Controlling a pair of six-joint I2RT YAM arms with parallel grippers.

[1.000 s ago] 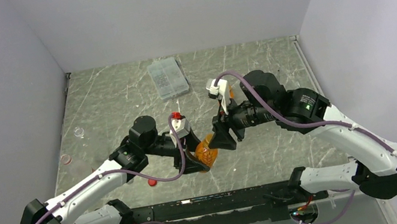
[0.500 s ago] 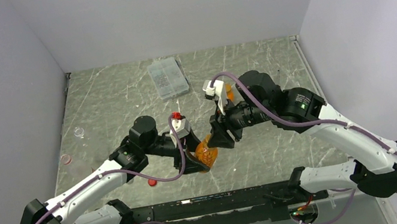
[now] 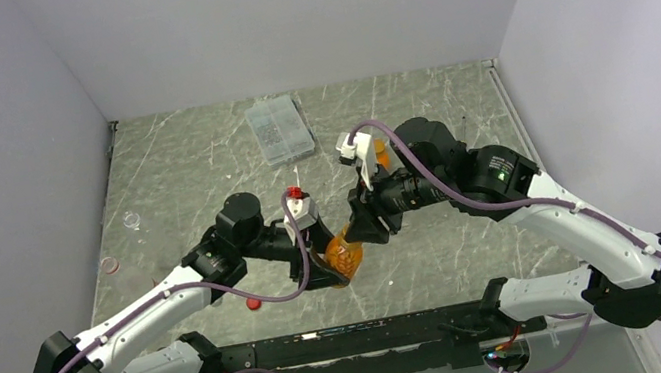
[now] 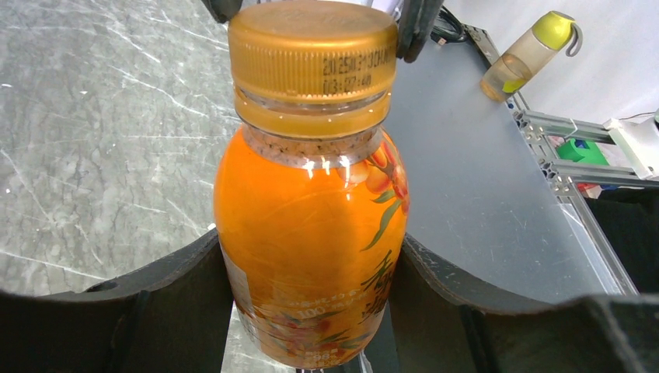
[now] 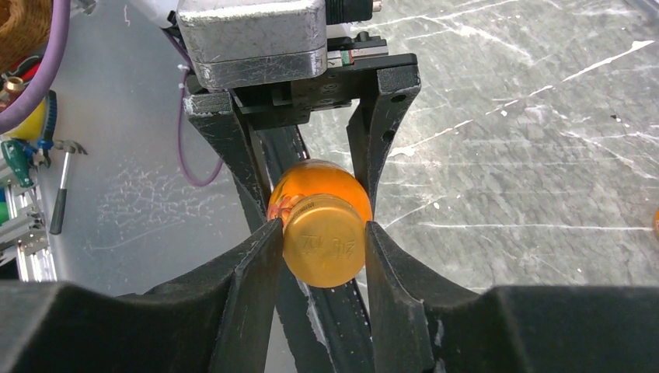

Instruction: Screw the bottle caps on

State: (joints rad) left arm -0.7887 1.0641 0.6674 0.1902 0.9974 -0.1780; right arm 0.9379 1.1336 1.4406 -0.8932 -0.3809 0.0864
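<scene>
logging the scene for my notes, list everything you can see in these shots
orange bottles: two, one with a printed label, held between the two claws, the other on the table behind the right claw
orange cap: one, on the held bottle's neck
red cap: one, on the table beside the left arm
compartment box: one, clear, far middle of the table
round dishes: two, one clear, one pinkish, left side of the table
table: one, grey marble
left claw: black, shut on the bottle's body
right claw: black, fingers against the orange cap

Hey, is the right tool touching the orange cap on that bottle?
Touching. In the right wrist view, both fingers of the right tool press against the sides of the orange cap, no gap.
</scene>
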